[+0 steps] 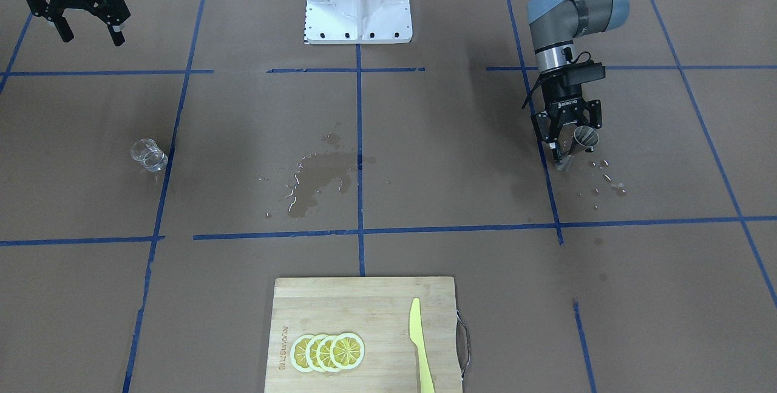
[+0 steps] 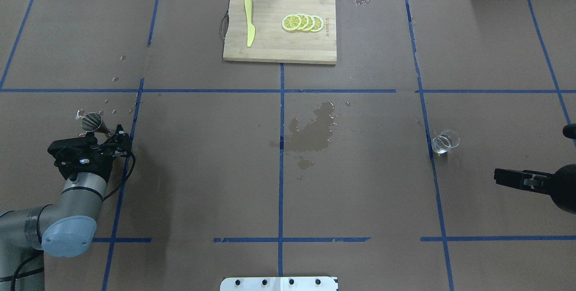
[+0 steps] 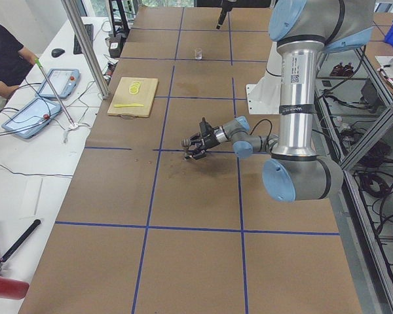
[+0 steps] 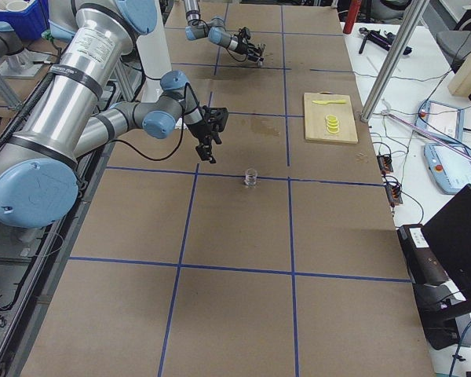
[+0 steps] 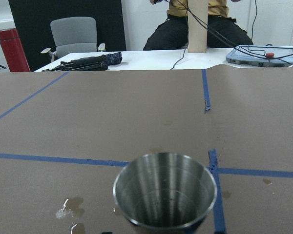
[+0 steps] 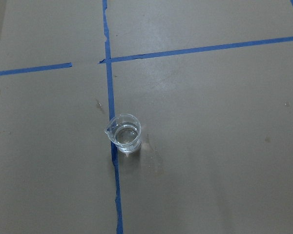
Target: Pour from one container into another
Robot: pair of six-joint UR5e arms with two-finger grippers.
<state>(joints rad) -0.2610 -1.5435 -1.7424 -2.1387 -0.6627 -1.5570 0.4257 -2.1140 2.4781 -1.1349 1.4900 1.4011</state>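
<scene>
My left gripper is closing around a small metal cup, held low over the table at its left side. In the overhead view the cup sticks out ahead of the gripper and looks tilted. In the left wrist view the cup shows its mouth, and I see no liquid inside. A small glass beaker with a little clear liquid stands upright on the right side, also seen as beaker in the right wrist view. My right gripper hangs open and empty, well back from the beaker.
A wet patch darkens the paper at the table's centre, and drops lie beside the cup. A wooden cutting board with lemon slices and a yellow knife lies at the far edge. The robot base sits between the arms.
</scene>
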